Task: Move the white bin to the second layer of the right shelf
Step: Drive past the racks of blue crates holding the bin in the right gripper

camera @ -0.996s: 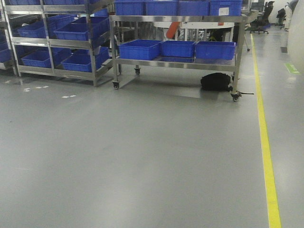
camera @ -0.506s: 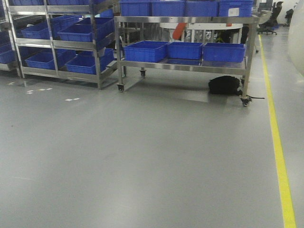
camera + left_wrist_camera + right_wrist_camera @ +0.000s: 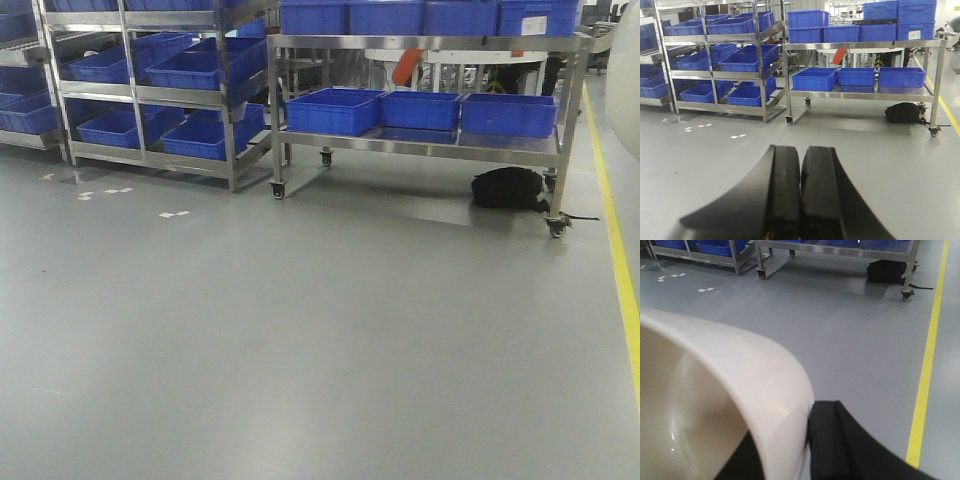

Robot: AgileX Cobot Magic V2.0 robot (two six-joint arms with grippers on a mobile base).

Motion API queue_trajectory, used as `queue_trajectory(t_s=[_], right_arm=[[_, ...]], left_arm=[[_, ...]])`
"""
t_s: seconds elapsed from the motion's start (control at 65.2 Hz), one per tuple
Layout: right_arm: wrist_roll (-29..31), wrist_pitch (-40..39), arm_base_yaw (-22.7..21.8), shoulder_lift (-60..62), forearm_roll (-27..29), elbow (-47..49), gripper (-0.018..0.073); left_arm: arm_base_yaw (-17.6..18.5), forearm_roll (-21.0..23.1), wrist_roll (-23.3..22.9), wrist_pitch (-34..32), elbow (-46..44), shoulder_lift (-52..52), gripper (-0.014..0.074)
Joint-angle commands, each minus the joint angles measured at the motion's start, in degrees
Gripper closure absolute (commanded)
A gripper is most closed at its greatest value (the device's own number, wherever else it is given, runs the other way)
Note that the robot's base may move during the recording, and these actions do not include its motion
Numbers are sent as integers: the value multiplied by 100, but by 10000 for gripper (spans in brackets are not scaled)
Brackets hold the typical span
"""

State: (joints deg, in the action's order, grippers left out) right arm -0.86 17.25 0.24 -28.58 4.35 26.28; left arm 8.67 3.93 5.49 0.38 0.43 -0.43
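Left wrist view: left fingers (image 3: 785, 200) pressed together, holding nothing, pointing at 12 o'clock over bare floor (image 3: 880, 160).

Front view: racks (image 3: 232, 100) of blue crates (image 3: 205, 70) at 10 o'clock. Wheeled bench (image 3: 420, 146) with more crates at 12, black bag (image 3: 510, 188) under its right end. Yellow line (image 3: 625, 290) at 3 o'clock.

Right wrist view: right fingers (image 3: 840, 445) pinch the bin (image 3: 740, 360) by its rim, one finger outside the wall, the other dark inside. The bin sits at 9 to 10 o'clock from the outer finger, touching it, mouth open toward 9. No long axis that I can make out.

Judgement: the right arm carries it alone. The second layer can't be picked out here, so the drive comes before any placing.
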Motion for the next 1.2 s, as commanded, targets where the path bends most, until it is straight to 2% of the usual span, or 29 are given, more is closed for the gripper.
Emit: queue_trajectory(t_s=[0.0,1.18], right_arm=[[30,-621,-35,2,-2,179,536],[30,-621,-35,2,-2,179,536]], left_arm=[[11,29,-43,-499,190,-76,512],[11,29,-43,-499,190,-76,512]])
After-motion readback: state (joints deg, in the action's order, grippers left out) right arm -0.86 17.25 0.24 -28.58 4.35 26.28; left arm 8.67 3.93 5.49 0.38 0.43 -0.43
